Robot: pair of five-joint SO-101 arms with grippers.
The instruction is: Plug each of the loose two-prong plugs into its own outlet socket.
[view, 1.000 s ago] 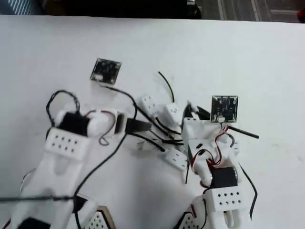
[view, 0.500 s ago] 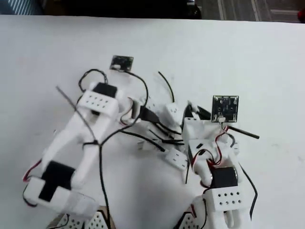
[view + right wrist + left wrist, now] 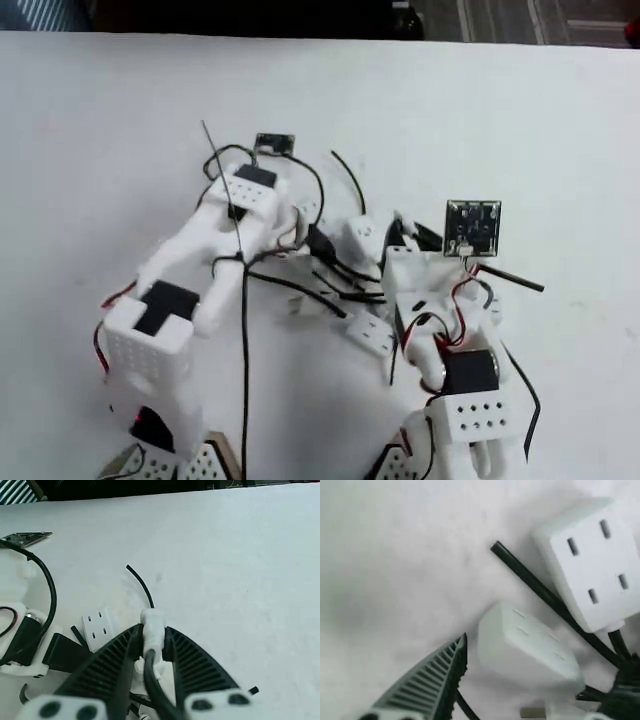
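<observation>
My right gripper (image 3: 152, 632) is shut on a small white plug (image 3: 151, 625) with a black cord, held just above the table. In the high view this plug (image 3: 360, 236) sits in the middle of a tangle of cords. A white outlet socket (image 3: 98, 625) lies flat close beside it. My left gripper (image 3: 315, 240) is low over that socket (image 3: 312, 214). One ridged finger (image 3: 437, 682) rests next to a white socket block (image 3: 527, 650), with a second four-slot socket (image 3: 592, 565) beyond. Its jaws stand open with nothing held.
Black cords (image 3: 335, 285) criss-cross the table between the two arms. Another white socket (image 3: 372, 335) lies in front of the right arm's base side. The far half of the white table (image 3: 450, 100) is bare.
The left arm swung from the left side toward the middle and stretched out, bringing its gripper down to the sockets. The right arm held still with its plug.
</observation>
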